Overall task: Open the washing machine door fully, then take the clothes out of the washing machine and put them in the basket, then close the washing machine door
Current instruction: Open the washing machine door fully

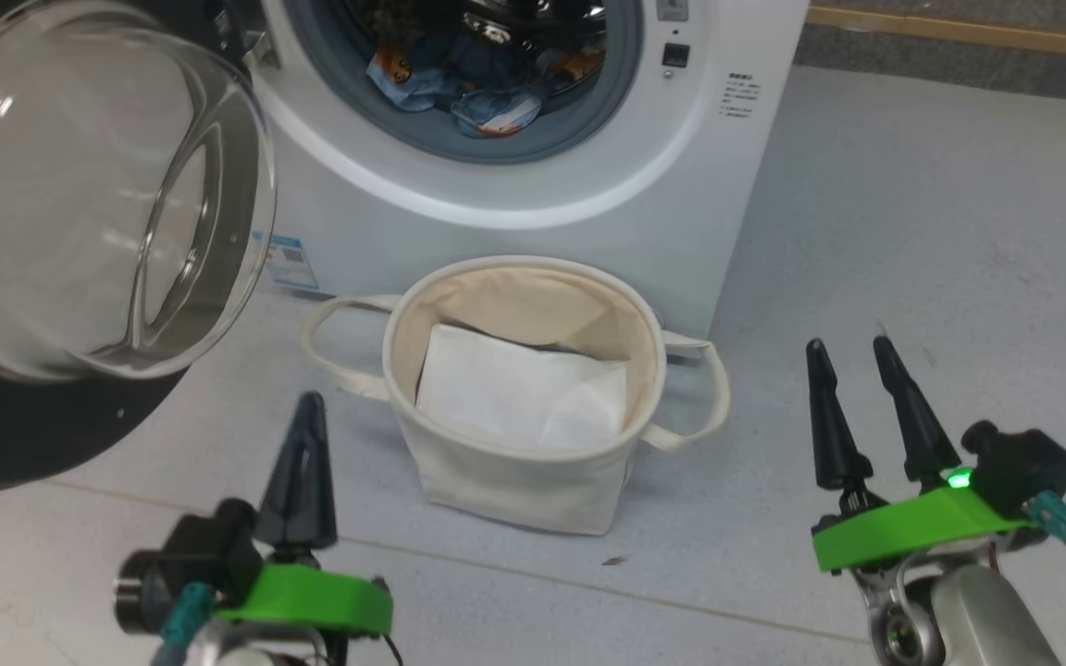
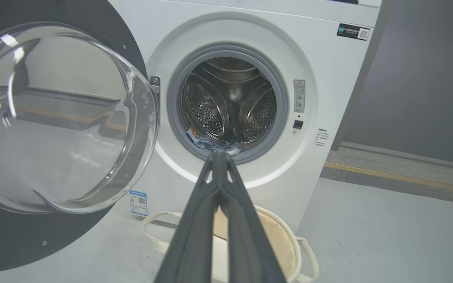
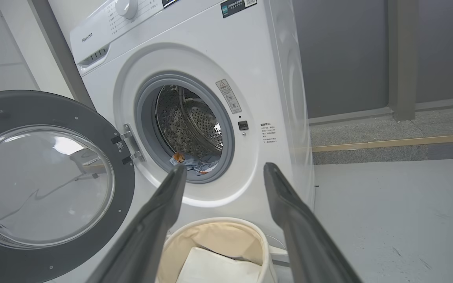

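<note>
Head view: washing machine door swung wide, left; clothes low inside washing machine; basket just before it, holding folded white sheet. Left wrist view: left gripper clenched, pointing at clothes. Right wrist view: right gripper released right of basket.

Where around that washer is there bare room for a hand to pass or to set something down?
Bare grey floor lies right of the white front-loading washing machine and round off-white canvas basket. The drum opening above the blue printed clothes is free. Left is crowded by the open black-rimmed glass door.
</note>
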Motion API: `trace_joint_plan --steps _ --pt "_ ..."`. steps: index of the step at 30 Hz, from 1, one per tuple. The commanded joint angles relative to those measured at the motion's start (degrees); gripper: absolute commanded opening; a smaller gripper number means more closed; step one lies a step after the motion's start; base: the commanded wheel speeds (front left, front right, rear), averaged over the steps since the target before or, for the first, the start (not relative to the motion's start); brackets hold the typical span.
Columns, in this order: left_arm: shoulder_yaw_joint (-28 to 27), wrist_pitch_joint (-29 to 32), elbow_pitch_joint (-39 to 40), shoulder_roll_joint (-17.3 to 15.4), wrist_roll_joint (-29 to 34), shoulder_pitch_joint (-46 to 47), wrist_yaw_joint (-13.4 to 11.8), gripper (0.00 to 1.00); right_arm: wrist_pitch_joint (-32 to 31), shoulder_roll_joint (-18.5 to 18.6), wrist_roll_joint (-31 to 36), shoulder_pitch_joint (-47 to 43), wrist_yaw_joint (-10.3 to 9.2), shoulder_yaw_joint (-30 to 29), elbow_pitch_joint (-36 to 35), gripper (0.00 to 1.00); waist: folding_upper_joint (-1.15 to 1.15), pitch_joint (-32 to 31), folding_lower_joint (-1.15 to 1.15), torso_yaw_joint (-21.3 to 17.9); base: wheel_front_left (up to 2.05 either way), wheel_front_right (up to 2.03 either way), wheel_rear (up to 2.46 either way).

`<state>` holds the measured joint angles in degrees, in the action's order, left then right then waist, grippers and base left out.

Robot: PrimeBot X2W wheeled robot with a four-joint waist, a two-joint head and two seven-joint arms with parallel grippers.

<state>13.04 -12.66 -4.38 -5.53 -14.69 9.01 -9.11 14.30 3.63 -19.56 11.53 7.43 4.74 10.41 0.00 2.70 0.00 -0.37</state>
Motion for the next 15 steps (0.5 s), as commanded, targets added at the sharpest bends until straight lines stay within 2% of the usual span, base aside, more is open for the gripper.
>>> trace_joint_plan --steps 1,7,8,9,15 --pt "-1.1 0.5 1.2 -0.1 0.1 0.8 0.5 0.0 0.7 -0.6 1.1 0.4 0.06 1.0 -1.4 1.0 0.0 -0.7 0.0 -0.7 0.0 0.0 0.0" --pt "1.5 0.4 -1.5 0.4 -0.5 -1.5 1.8 0.0 0.7 -0.7 1.5 -1.6 0.06 0.3 0.2 1.0 0.0 -1.6 0.0 -1.9 0.0 0.0 0.0" --pt "2.5 0.2 -2.6 0.5 -0.7 -2.1 2.6 0.66 0.7 -0.7 1.2 -2.2 0.06 0.6 0.8 1.0 0.0 -1.9 0.0 -2.4 0.0 0.0 0.0" --pt "2.5 0.1 -3.1 0.6 -1.3 -2.4 2.9 1.0 0.7 -0.7 1.2 -2.4 0.06 0.8 1.1 1.0 0.0 -2.0 0.0 -2.6 0.0 0.0 0.0" --pt "2.1 -1.0 -5.5 0.8 -1.5 -3.2 2.3 1.0 0.7 -0.7 1.2 -3.1 0.06 0.8 2.2 1.0 0.0 -2.2 0.0 -3.1 0.0 0.0 0.0"
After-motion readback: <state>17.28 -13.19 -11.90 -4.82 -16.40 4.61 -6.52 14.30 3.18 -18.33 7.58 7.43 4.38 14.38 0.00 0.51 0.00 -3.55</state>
